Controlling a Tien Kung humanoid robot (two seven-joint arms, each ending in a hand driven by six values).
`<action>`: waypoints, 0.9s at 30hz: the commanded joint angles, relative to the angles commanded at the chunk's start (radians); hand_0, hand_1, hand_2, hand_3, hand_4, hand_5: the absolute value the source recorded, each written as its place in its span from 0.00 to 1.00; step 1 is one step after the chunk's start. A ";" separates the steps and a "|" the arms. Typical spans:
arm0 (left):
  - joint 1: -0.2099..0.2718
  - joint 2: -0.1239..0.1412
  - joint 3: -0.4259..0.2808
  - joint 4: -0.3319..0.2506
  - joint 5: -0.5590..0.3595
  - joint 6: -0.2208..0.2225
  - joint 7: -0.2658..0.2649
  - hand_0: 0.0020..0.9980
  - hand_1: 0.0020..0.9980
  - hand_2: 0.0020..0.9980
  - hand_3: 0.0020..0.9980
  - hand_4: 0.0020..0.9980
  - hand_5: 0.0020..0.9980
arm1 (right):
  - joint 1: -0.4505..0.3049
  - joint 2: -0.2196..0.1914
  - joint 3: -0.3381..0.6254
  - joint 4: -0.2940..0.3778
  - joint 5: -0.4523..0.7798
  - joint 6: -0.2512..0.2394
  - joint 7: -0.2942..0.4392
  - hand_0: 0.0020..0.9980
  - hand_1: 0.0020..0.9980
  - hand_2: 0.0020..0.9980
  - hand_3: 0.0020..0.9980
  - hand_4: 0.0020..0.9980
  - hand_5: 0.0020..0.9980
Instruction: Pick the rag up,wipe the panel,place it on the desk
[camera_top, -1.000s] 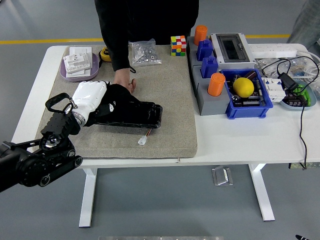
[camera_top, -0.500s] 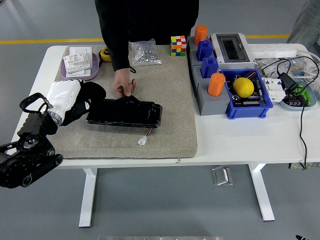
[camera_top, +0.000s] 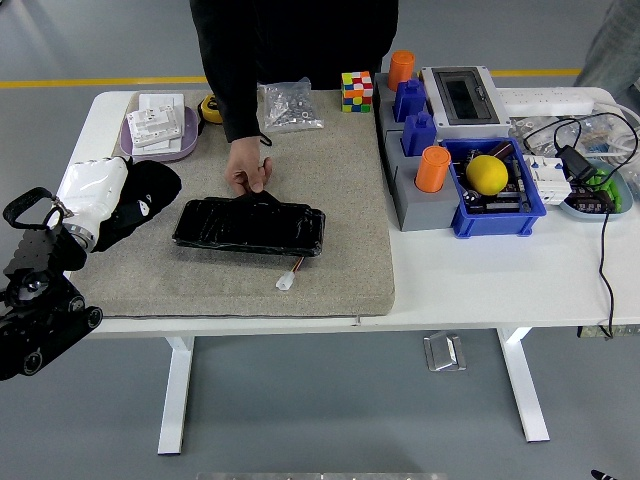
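Note:
The black panel (camera_top: 250, 228) lies flat on the grey mat (camera_top: 340, 200), with a small white connector (camera_top: 287, 281) on a wire at its near edge. A person's hand (camera_top: 247, 172) grips the panel's far edge from across the table. My left hand (camera_top: 97, 192), white-shelled, is at the mat's left edge, well left of the panel. It is shut on the black rag (camera_top: 145, 192), which bunches under its fingers and touches the mat. The right hand is out of view.
A purple tray (camera_top: 135, 148) with white packets sits at the back left. At the back of the mat are a bag of screws (camera_top: 290, 105) and a colour cube (camera_top: 357, 90). To the right stand a grey block with orange cylinders (camera_top: 432, 168), a blue bin (camera_top: 520, 212) holding a yellow ball (camera_top: 487, 174), and cables.
My left hand has drawn the rag leftward off the panel to the mat's left edge. The person's hand has moved a little nearer along the panel's far edge.

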 joint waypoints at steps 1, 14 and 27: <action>0.003 -0.001 -0.005 0.009 -0.010 0.005 -0.009 0.22 0.14 0.68 0.64 0.48 0.11 | 0.000 0.000 -0.001 0.000 0.000 0.000 0.000 0.78 0.65 0.71 0.64 1.00 0.57; 0.053 -0.011 -0.031 0.087 -0.098 0.032 -0.084 0.35 0.46 0.60 0.55 0.51 0.12 | 0.002 0.001 0.010 0.001 -0.003 -0.002 -0.004 0.78 0.65 0.71 0.64 1.00 0.57; 0.077 -0.024 -0.036 0.121 -0.169 0.031 -0.119 0.42 0.62 0.74 0.62 0.75 0.31 | -0.002 0.009 0.022 -0.001 -0.006 -0.002 -0.004 0.78 0.64 0.71 0.64 1.00 0.57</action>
